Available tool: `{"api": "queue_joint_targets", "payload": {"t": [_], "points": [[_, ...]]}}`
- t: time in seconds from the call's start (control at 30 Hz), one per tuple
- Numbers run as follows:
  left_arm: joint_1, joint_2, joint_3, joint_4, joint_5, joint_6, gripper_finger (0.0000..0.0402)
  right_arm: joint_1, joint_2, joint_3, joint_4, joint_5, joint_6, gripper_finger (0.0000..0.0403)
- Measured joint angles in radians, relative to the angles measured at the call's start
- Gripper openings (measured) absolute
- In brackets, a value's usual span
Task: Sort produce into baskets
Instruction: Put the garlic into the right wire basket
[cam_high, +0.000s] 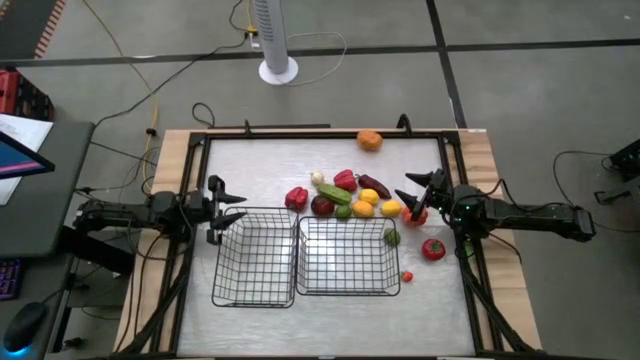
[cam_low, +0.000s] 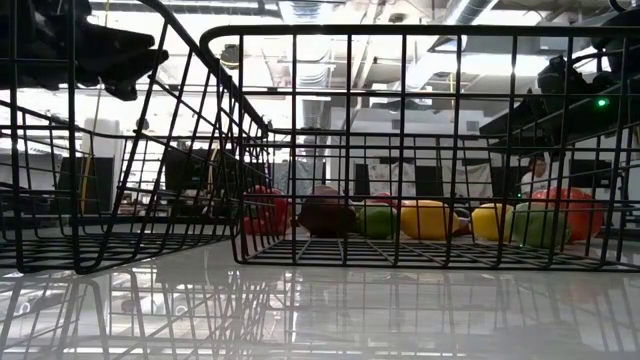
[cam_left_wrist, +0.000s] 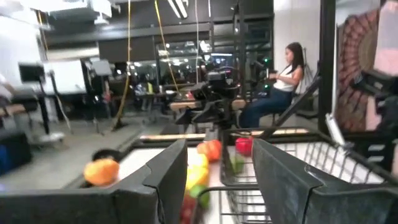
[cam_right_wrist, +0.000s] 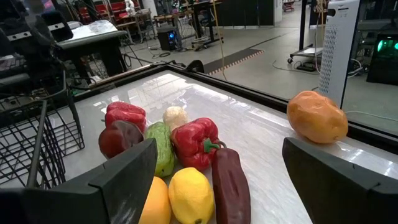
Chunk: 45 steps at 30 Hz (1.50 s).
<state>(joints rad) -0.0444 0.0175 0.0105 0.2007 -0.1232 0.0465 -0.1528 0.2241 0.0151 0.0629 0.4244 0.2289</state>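
Observation:
Two black wire baskets stand side by side mid-table, the left one (cam_high: 255, 258) and the right one (cam_high: 347, 257), both with nothing inside. The produce lies in a cluster (cam_high: 350, 195) just beyond the right basket: red peppers (cam_right_wrist: 196, 142), a green one (cam_right_wrist: 163, 146), a yellow lemon (cam_right_wrist: 189, 193), and a dark purple eggplant (cam_right_wrist: 231, 183). An orange fruit (cam_high: 370, 140) lies apart at the far edge. My right gripper (cam_high: 415, 195) is open, hovering at the cluster's right end. My left gripper (cam_high: 235, 205) is open, just beyond the left basket's far left corner.
A red tomato (cam_high: 433, 249), a green piece (cam_high: 392, 237) and a small red piece (cam_high: 407, 276) lie right of the right basket. A black frame (cam_high: 455, 150) rims the table. A white fan base (cam_high: 278, 70) stands beyond it. A seated person (cam_left_wrist: 280, 87) shows in the room.

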Motion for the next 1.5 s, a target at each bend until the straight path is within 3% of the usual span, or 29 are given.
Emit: {"api": "queue_joint_targets", "payload": {"t": [0.17, 0.47, 0.73, 0.93, 1.13, 1.33, 1.5], "points": [[0.0, 0.0, 0.0, -0.007, -0.056, -0.025, 0.0168, 0.0, 0.0, 0.0, 0.001, 0.0, 0.029, 0.0375], [0.0, 0.0, 0.0, -0.008, -0.128, -0.075, 0.0168, 0.0, 0.0, 0.0, 0.001, 0.0, 0.223, 0.0375], [0.0, 0.0, 0.001, -0.008, -0.261, -0.034, 0.0168, 0.0, 0.0, -0.001, 0.034, 0.006, 0.224, 0.0375], [0.003, 0.01, 0.001, -0.01, -0.419, -0.186, 0.0168, 0.0, 0.0, -0.001, 0.046, 0.015, 0.226, 0.0375], [0.033, 0.101, 0.003, -0.031, -0.326, -0.381, 0.0168, 0.0, 0.0, -0.001, 0.041, 0.012, 0.248, 0.0375], [0.154, 0.288, 0.147, -0.026, -0.342, -0.287, 0.0168, 0.0, 0.0, -0.001, 0.092, -0.003, 0.328, 0.0375], [0.252, 0.477, 0.316, -0.101, -0.206, -0.256, 0.0168, 0.004, 0.006, -0.001, 0.146, -0.009, 0.324, 0.0375]]}}
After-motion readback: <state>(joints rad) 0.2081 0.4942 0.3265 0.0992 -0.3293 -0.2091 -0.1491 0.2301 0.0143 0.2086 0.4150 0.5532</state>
